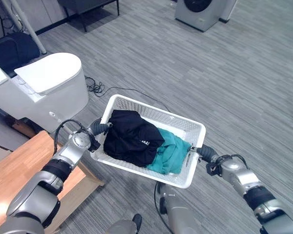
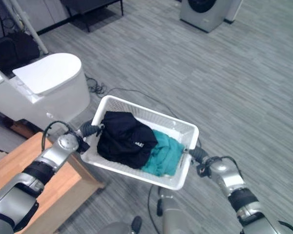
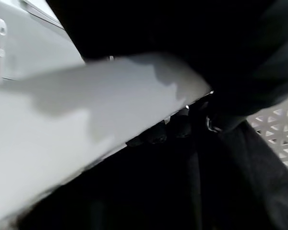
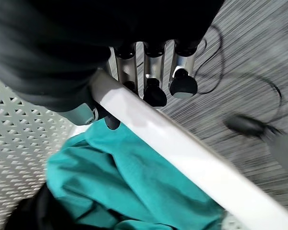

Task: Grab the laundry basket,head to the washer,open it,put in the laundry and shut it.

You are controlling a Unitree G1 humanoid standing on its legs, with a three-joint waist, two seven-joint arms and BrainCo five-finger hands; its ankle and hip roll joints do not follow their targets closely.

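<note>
The floor [image 1: 244, 83] is grey, laid in narrow streaked planks that run across the whole room. At the left of the frame stands a white toilet [image 1: 49, 87] with its lid shut, and a thin black cord [image 1: 95, 87] lies tangled on the floor just beside it. A wooden worktop [image 1: 24, 170] fills the lower left corner. A dark bag [image 1: 12, 51] sits at the upper left, near a slanting white pole [image 1: 27, 27]. Dark furniture legs [image 1: 88, 12] stand at the top.
</note>
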